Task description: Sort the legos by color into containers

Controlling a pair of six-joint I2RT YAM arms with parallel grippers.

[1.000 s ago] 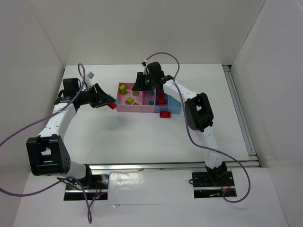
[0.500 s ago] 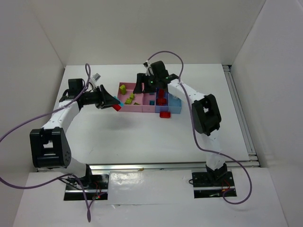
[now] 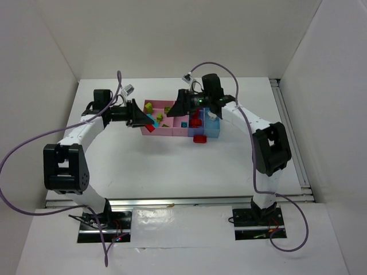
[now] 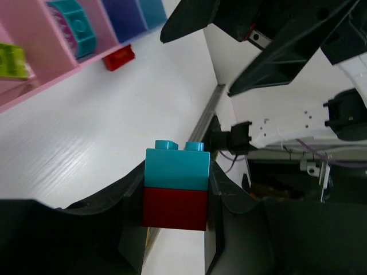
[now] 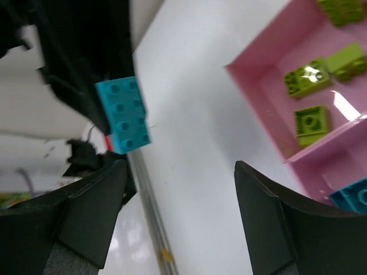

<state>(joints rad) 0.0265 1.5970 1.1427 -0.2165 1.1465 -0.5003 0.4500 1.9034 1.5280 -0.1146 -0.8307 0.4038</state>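
White walls enclose a white bench on which the row of containers stands, with lime bricks lying in the wide pink bin and a loose red brick on the bench just in front of the blue bins. The left jaws are clamped on a cyan-on-red stack, held in the air by that pink bin's near left corner; the two bricks are stacked along the fingers, cyan half outermost, its oblong studded face pointing past the fingertips. The right jaws are spread wide with nothing between them, above the pink bins.
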